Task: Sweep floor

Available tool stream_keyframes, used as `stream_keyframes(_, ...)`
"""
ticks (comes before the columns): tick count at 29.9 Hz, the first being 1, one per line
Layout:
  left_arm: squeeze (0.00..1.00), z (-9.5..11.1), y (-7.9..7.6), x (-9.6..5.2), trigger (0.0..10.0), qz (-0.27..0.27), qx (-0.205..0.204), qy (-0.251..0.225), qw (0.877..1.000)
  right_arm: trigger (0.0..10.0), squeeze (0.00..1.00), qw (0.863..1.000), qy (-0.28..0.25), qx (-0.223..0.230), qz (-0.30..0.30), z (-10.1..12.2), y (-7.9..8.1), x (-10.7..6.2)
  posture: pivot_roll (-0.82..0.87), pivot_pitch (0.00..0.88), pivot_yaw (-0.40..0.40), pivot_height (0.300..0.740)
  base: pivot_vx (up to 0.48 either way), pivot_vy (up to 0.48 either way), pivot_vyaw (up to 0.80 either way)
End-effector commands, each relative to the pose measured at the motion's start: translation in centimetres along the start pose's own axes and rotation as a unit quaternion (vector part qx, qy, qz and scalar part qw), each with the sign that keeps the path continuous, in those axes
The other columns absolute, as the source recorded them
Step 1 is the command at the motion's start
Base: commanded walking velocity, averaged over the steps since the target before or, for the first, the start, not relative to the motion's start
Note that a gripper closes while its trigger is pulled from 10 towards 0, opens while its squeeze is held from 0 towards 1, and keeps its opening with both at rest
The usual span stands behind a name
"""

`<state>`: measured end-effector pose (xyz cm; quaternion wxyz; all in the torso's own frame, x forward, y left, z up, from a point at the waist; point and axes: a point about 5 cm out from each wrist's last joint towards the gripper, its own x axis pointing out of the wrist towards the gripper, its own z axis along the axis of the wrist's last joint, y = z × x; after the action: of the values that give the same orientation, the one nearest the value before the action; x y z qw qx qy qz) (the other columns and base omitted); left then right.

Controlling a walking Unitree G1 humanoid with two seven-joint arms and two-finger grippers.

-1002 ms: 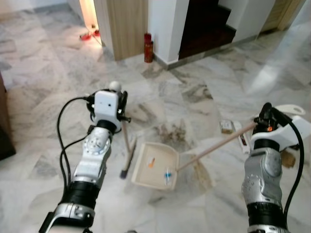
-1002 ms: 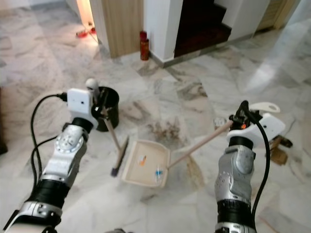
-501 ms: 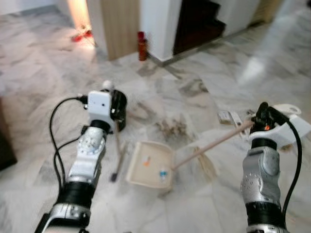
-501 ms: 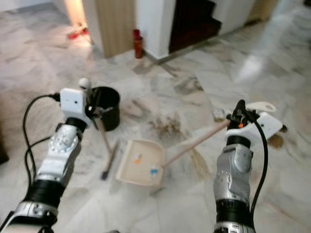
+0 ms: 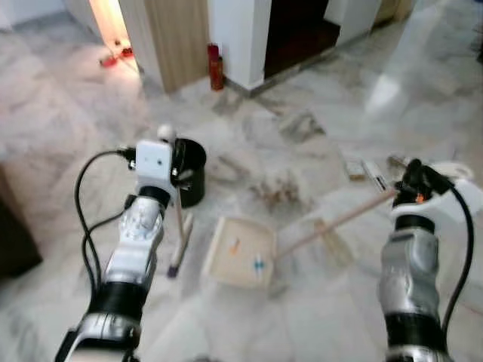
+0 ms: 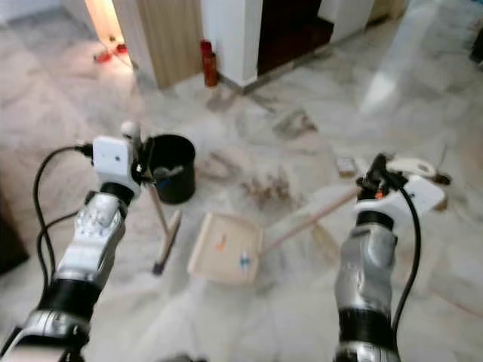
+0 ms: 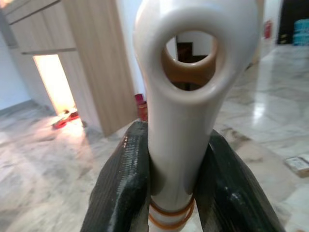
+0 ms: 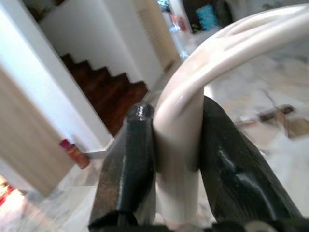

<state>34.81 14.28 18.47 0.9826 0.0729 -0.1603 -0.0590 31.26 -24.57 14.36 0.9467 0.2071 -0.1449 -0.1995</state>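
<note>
My left gripper [image 5: 176,173] is shut on the white, holed top of a brush handle [image 7: 179,101], the handle standing nearly upright. The brush's dark head [image 5: 176,263] rests on the marble floor, left of a cream dustpan [image 5: 243,251]. Small orange and blue bits lie in the pan. My right gripper [image 5: 411,188] is shut on the cream looped grip [image 8: 193,92] of a long wooden handle [image 5: 336,223] that slants down to the pan's right edge. A patch of brown dirt [image 5: 278,188] lies on the floor beyond the pan.
A black bin [image 5: 190,161] stands just behind the left gripper. A small box [image 5: 353,167] and loose items [image 5: 453,170] lie on the floor at right. A red bottle [image 5: 214,66] stands by a wooden panel [image 5: 170,38]; dark stairs [image 5: 290,30] rise behind. Dark furniture [image 5: 15,241] sits at left.
The whole view has shifted and blurred, so the camera moved. The brush handle stands more upright, its head a little further left of the dustpan. Both grips are unchanged.
</note>
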Motion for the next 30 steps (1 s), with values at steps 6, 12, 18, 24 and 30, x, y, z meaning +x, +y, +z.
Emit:
stream_keyframes(6, 0.0, 1.2, -0.3, 0.2, 10.0, -0.005, -0.009, -0.029, 1.0, 10.0, 0.0, 0.999, -0.032, 0.011, 0.013, 1.4, 0.9, 0.6, 0.14, 0.112, -0.033, 0.74, 0.0, 0.402, 0.0)
stream_keyframes(12, 0.0, 1.1, -0.2, -0.1, 10.0, -0.005, -0.007, -0.028, 1.0, 10.0, 0.0, 0.999, -0.032, 0.014, 0.015, 1.3, 1.0, 0.6, 0.15, 0.112, -0.035, 0.74, 0.0, 0.401, 0.0)
stream_keyframes(18, 0.0, 1.3, -0.1, -0.2, 10.0, -0.005, -0.006, -0.029, 1.0, 10.0, 0.0, 0.999, -0.031, 0.016, 0.017, 1.2, 1.3, 0.7, 0.16, 0.108, -0.036, 0.74, 0.0, 0.401, 0.0)
stream_keyframes(24, 0.0, 0.8, -0.5, -0.9, 10.0, -0.011, -0.008, -0.019, 1.0, 10.0, 0.0, 0.999, -0.031, 0.019, 0.02, 1.3, 1.4, 0.9, 0.16, 0.105, -0.037, 0.74, 0.0, 0.402, 0.0)
stream_keyframes(30, 0.0, 0.5, -0.8, -1.4, 10.0, -0.014, -0.013, -0.013, 1.0, 10.0, 0.0, 0.999, -0.031, 0.018, 0.021, 1.3, 1.4, 1.0, 0.16, 0.106, -0.04, 0.74, 0.0, 0.316, 0.0)
